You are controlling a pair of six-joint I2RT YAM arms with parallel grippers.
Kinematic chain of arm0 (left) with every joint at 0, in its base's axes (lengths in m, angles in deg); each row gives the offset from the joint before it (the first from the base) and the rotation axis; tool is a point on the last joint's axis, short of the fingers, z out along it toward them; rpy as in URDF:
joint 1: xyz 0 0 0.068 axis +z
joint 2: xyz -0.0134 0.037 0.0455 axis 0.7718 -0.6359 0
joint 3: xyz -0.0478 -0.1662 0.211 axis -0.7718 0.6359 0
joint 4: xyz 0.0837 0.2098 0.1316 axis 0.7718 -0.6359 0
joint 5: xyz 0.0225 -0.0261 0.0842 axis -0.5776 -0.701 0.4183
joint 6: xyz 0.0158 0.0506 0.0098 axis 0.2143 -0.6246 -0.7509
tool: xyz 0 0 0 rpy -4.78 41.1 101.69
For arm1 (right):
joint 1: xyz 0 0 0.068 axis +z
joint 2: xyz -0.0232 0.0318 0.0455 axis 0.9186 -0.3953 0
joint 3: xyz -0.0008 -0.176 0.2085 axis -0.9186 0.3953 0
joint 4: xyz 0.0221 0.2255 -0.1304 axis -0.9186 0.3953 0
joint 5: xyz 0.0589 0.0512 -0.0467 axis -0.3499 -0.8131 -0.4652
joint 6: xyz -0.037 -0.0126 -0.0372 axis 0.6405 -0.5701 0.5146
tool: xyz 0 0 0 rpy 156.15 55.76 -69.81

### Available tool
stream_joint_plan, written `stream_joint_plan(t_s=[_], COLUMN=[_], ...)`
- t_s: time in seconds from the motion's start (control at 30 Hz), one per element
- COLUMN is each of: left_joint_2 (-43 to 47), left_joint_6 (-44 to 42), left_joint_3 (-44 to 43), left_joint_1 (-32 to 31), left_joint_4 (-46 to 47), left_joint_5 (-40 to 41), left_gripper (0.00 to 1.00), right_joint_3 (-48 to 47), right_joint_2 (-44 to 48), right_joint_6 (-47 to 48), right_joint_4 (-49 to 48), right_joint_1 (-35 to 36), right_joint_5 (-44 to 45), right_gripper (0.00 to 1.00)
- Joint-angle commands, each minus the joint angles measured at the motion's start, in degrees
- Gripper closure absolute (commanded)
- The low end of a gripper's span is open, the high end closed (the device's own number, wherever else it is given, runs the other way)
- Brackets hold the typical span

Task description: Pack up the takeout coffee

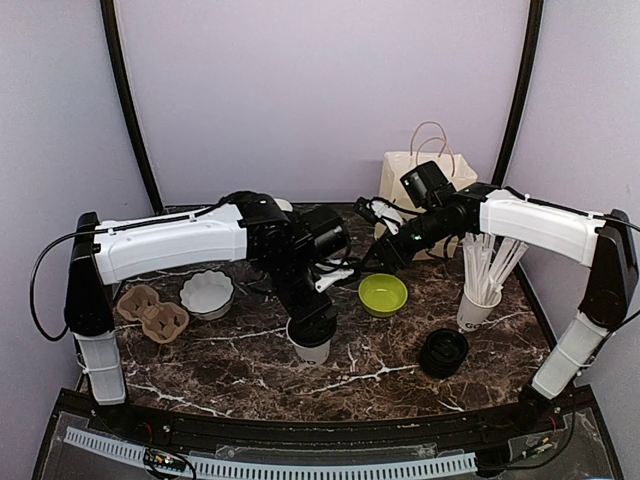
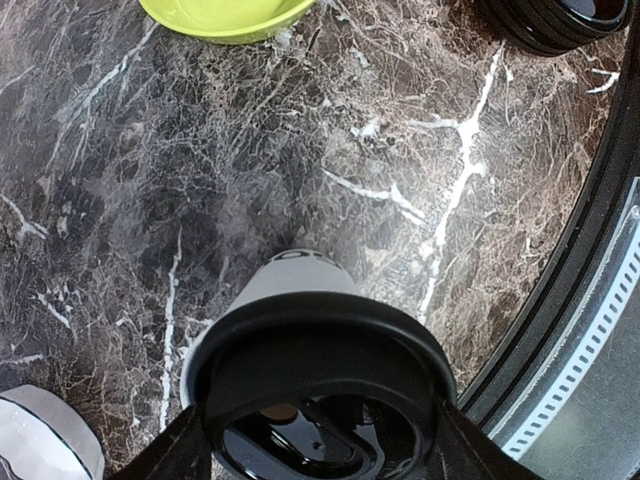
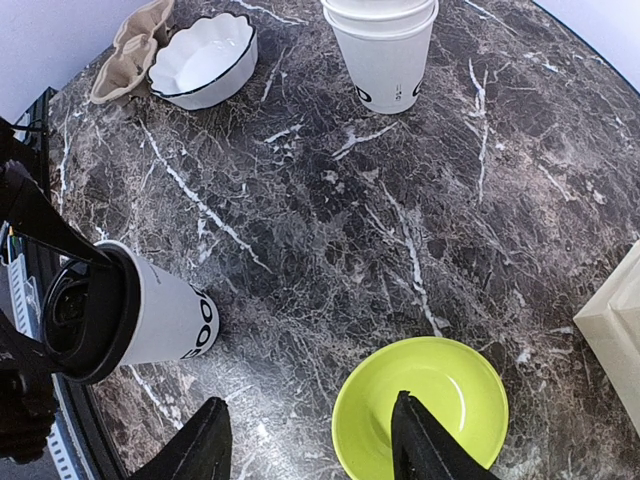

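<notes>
Takeout coffee cup (image 1: 313,349), its lid not yet seated, stands on the marble table (image 1: 240,375) under the left gripper (image 1: 312,338), well apart from the paper bag (image 1: 425,170) and the cardboard carrier (image 1: 150,312), so packing appears barely begun; left wrist view: fingers (image 2: 175,455) clamp the black lid (image 2: 320,320) at both sides. Right wrist view: right gripper (image 3: 308,400) hangs wide and empty beside the lime-green bowl (image 3: 440,400); unlidded stacked cups (image 3: 385,50) wait at the far side.

Left pincer (image 1: 312,336) over takeout coffee (image 1: 313,351)
</notes>
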State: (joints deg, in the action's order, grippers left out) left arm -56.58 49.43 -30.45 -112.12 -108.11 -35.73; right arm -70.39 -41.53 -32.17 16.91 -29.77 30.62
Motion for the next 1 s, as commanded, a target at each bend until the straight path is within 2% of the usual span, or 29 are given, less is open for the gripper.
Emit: stream_joint_plan(t_s=[0.0, 0.37, 0.5, 0.97], left_joint_2=[-0.9, 0.6, 1.3, -0.6], left_joint_6=[-0.3, -0.5, -0.1, -0.9], left_joint_3=[0.1, -5.2, -4.2, -1.1], left_joint_1=[0.1, -0.4, -0.4, -0.4], left_joint_4=[-1.1, -6.0, -7.4, -1.9], left_joint_5=[-1.5, 2.7, 3.8, 1.6], left_gripper=[0.34, 0.35, 0.35, 0.34], right_joint_3=[-0.4, -0.7, -0.8, 0.0], right_joint_2=[-0.5, -0.9, -1.1, -0.5], right_joint_6=[0.4, 0.4, 0.4, 0.6], right_joint_4=[-0.4, -0.4, -0.4, -0.5], right_joint_1=[-0.4, -0.3, -0.4, -0.4], right_joint_5=[-0.8, -1.0, -1.3, -0.5], right_gripper=[0.45, 0.45, 0.45, 0.45])
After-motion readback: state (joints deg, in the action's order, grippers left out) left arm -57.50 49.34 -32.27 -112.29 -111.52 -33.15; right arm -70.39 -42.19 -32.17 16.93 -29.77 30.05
